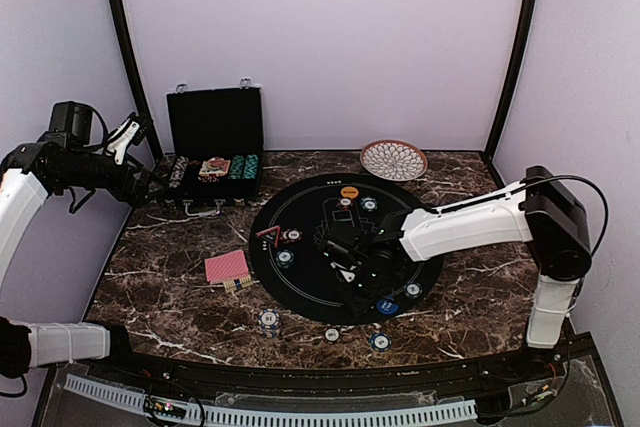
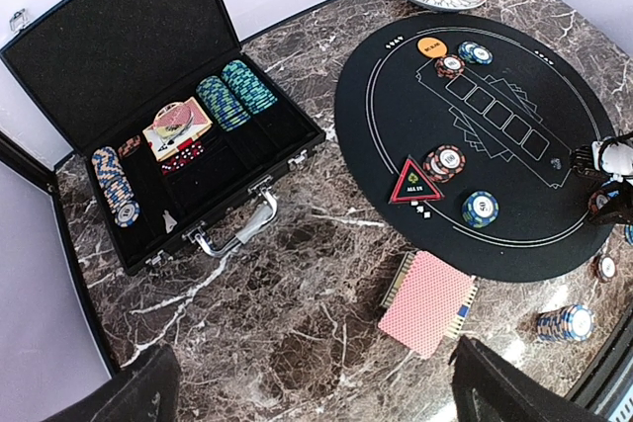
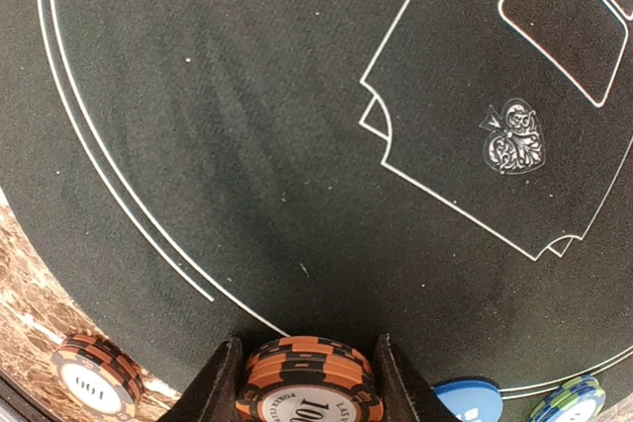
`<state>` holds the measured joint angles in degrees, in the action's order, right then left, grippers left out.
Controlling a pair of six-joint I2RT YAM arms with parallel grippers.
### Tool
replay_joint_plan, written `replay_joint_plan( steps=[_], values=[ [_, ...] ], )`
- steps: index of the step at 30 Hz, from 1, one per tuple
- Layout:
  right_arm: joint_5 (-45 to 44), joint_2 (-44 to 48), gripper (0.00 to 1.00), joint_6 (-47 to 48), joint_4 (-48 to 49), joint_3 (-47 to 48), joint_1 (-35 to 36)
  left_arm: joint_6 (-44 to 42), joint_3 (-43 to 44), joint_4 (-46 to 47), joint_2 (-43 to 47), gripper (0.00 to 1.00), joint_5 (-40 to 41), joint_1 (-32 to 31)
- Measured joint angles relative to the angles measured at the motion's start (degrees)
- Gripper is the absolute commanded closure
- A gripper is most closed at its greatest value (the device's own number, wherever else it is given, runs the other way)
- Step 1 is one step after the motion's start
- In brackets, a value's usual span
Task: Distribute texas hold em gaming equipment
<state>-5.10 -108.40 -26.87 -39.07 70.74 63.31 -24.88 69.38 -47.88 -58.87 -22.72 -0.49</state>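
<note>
**Right gripper carries a chip stack low over the mat's 5 o'clock edge**

The right gripper [image 3: 307,345] is clamped across the sides of a stack of orange-and-black chips [image 3: 312,387], so the pile should travel as one. It hangs just above the black mat [image 1: 300,207], beside the blue button [image 3: 465,397]. Other chip piles [image 1: 269,320] ring the mat like player seats, so this stack likely fills another seat. The orange button [image 1: 349,191] sits at 12 o'clock and the red-triangle marker [image 1: 268,234] at 9 o'clock. The red-backed cards [image 1: 227,266] lie on the counter [image 1: 470,287] off the 8 o'clock rim, undealt. The left gripper [image 2: 315,353], jaws wide apart and holding nothing, hovers beside the black case [image 1: 215,122], probably keeping clear while placed for more chips.
</note>
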Motion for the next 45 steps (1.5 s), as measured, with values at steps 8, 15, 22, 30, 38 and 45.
replay_joint_plan(
  steps=[8,15,22,30,38,45],
  values=[
    [0.0,0.7,0.76,0.0,0.3,-0.7,-0.2,0.0,0.0,0.0,0.0,0.01,-0.5,0.0],
    [0.0,1.3,0.75,0.1,-0.3,-1.4,-0.2,0.0,0.0,0.0,-0.1,0.01,-0.7,0.0],
    [0.2,1.3,0.54,0.1,-0.4,-1.4,-0.2,0.0,0.0,0.0,-0.1,0.01,-0.9,0.0],
    [0.6,1.3,0.37,0.8,-1.9,-1.0,-0.3,0.0,0.0,0.0,-0.1,0.01,-0.8,0.0],
    [-0.1,1.3,0.38,1.1,-7.1,4.0,-0.3,0.0,0.0,0.0,-0.1,0.01,-0.7,0.0],
    [0.7,1.2,0.29,1.8,-9.4,15.8,1.7,0.0,0.0,0.0,-0.1,0.01,-0.6,0.0]
  ],
)
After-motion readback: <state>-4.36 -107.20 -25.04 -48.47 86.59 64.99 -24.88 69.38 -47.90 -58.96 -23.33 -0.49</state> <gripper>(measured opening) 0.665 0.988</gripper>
